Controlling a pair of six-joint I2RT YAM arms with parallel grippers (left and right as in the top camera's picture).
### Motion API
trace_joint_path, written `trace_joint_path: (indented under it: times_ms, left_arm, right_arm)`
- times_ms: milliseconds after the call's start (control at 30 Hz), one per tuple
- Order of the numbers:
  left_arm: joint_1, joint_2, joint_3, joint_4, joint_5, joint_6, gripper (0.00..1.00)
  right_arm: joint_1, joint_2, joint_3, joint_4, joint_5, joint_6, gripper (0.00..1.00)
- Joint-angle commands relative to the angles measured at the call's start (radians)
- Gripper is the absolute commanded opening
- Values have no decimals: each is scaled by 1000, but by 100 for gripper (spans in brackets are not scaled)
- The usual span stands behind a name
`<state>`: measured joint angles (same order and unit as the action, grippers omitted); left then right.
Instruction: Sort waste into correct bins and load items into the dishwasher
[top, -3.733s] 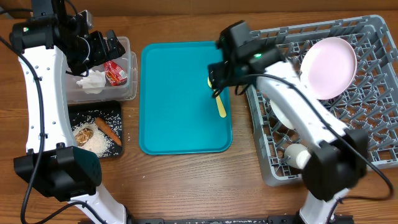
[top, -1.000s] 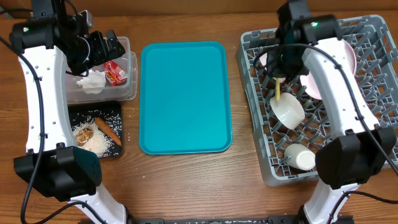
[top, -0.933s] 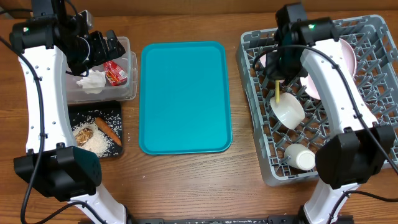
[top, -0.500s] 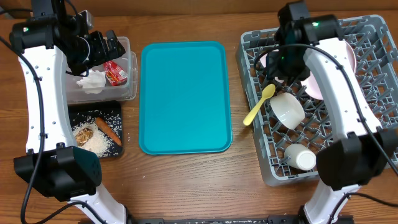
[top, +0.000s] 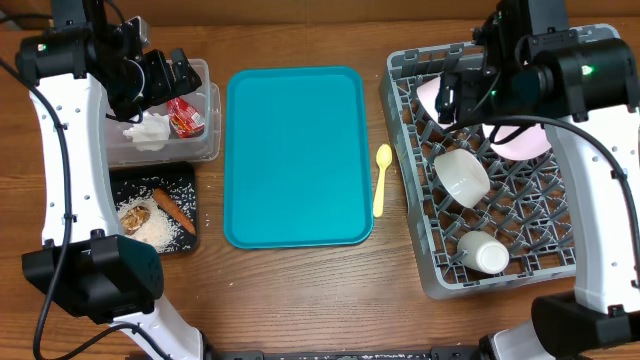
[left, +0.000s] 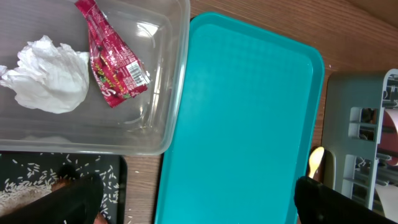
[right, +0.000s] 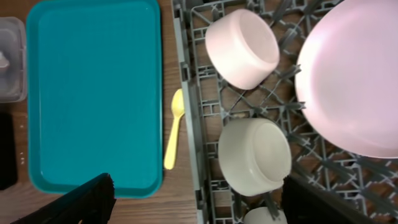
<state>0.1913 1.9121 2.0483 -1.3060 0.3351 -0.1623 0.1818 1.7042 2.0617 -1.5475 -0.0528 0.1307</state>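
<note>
The pale yellow spoon (top: 381, 180) lies flat on the wooden table between the teal tray and the grey dish rack (top: 425, 265); it also shows in the right wrist view (right: 174, 130) and the left wrist view (left: 316, 160). My right gripper (top: 466, 88) is open and empty, high over the rack's left part. The rack holds the pink plate (right: 354, 74), two bowls (right: 242, 46) (right: 255, 155) and the cup (top: 483, 252). My left gripper (top: 170, 72) is open and empty over the clear tub (top: 205, 152), which holds the napkin (left: 46, 74) and red wrapper (left: 112, 62).
The teal tray (top: 298, 155) lies bare in the middle. The black tray (top: 120, 180) at the front left holds rice (top: 160, 230), a brown lump (top: 133, 213) and an orange-brown stick (top: 172, 210). The rack's rim (right: 186, 93) stands right beside the spoon.
My right gripper carried the spoon from the teal tray over the rack. The spoon left the gripper and now lies on the table beside the rack. The right arm has risen. The left arm is still.
</note>
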Motion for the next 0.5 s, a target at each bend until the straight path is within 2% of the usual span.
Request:
trace_joint_path:
  times_ms: [0,267,467]
  left_arm:
    - [-5,-10,17,1,-6,1,100]
    - [-5,-10,17,1,-6,1,100]
    - [-5,-10,17,1,-6,1,100]
  right_arm:
    - [-2,7,2,21,-94,2,86]
    - [89,13,-113,139,-111,9,80]
    - [196,33,-271,294,-107,76,74]
